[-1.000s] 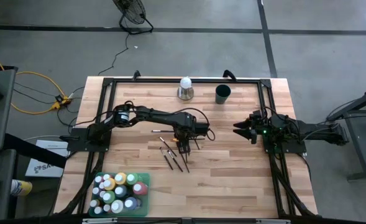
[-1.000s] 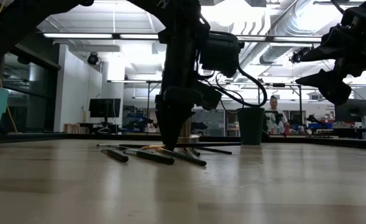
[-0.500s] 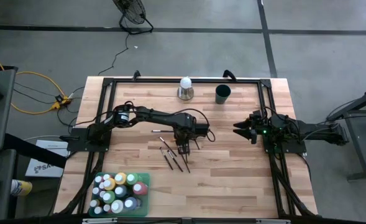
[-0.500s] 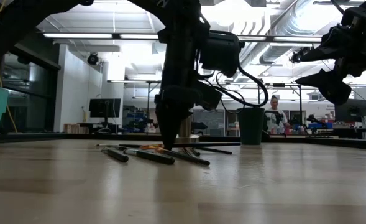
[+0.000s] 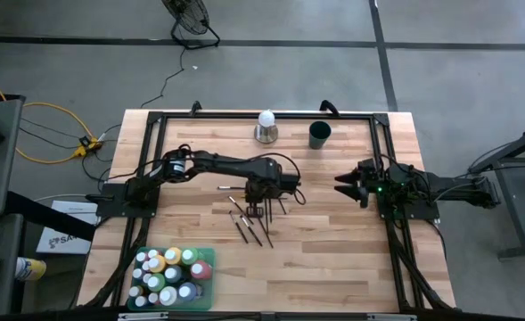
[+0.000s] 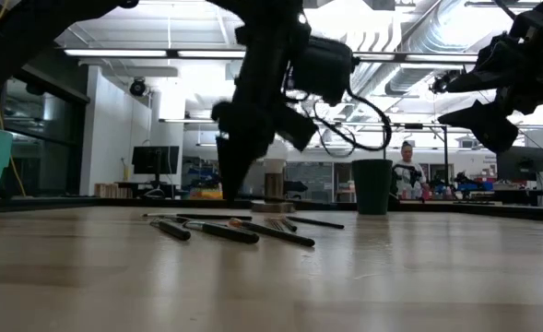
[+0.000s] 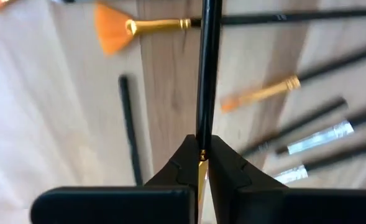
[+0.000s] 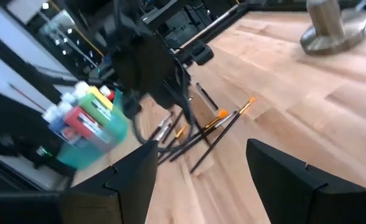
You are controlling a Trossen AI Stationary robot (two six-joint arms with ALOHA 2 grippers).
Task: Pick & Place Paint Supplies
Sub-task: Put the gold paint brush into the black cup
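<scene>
my left fingers [image 7: 199,163] are clamped on one thin black brush [image 7: 207,68], pinching it close to one end so nearly the whole handle sticks out ahead of me. in the overhead view that puts me above the loose scatter of brushes [image 5: 251,223] in the middle of the bench [image 5: 333,259], and the low view shows my fingertips clear of the wood with the other brushes lying flat below.

with a grip this near the end, i judge the long free part will want to swing or twist, so i should lift straight up and unhurried, keeping the pinch firm and the wrist steady. the fan brush [image 7: 117,30] and the orange-tipped one [image 7: 257,96] lie just under the handle; i want to be well above them before travelling sideways, or the dangling end could drag them around.

the green bin of paint bottles [image 5: 170,276] sits at the bench's near left corner, packed with caps, so the dark green cup at the back of the bench looks like the place to carry to; i'd bring the brush in end-first over its mouth, then let go low.

my right fingers [image 5: 344,185] wait apart, over the right side of the bench, holding nothing.
</scene>
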